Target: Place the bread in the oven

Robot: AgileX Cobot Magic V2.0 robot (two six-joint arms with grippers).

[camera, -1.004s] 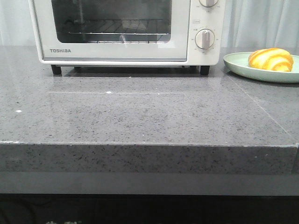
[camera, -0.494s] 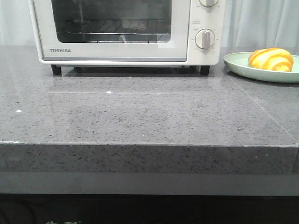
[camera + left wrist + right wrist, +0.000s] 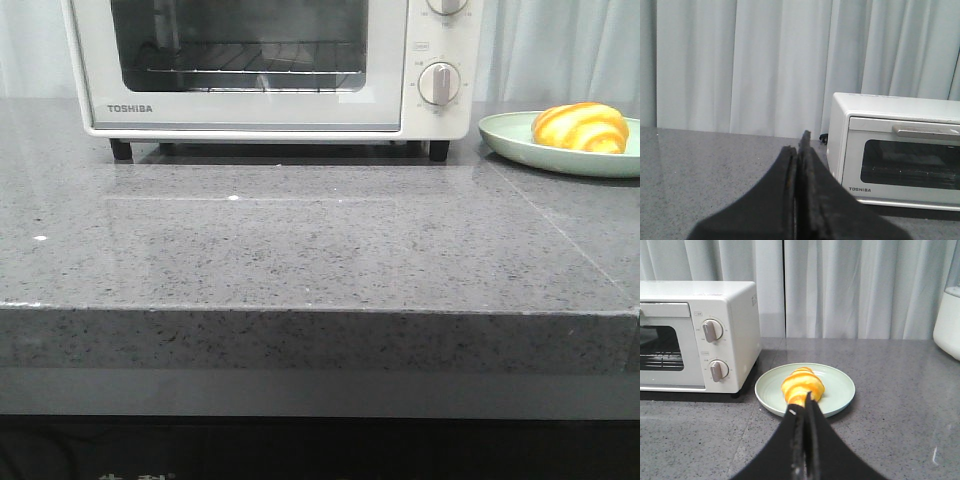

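while the oven (image 3: 270, 65) door sits closed, the bread (image 3: 580, 127) lies on a pale green plate (image 3: 510, 137) at the far right of the table (image 3: 320, 250), just right of the oven and apart from it. oven stands at the far edge on black feet, white body, "toshiba" on the door's lower left, wire rack seen through the glass, two silver knobs on its right panel. bread is glossy orange with yellow stripes, roughly centred on the plate in the right wrist view. no arm shows in the front view.

left pincer (image 3: 799, 150): black fingers pressed together, nothing between them, held over the table left of the oven, whose handle bar shows along the door top. right pincer (image 3: 805, 410): fingers together, empty, pointing at the bread from the near side; its tips overlap the bread in that view, cannot tell if they touch it. a white container (image 3: 947, 322) stands at the right edge of the right wrist view, cut off. pale curtain (image 3: 765, 65) hangs behind the table.
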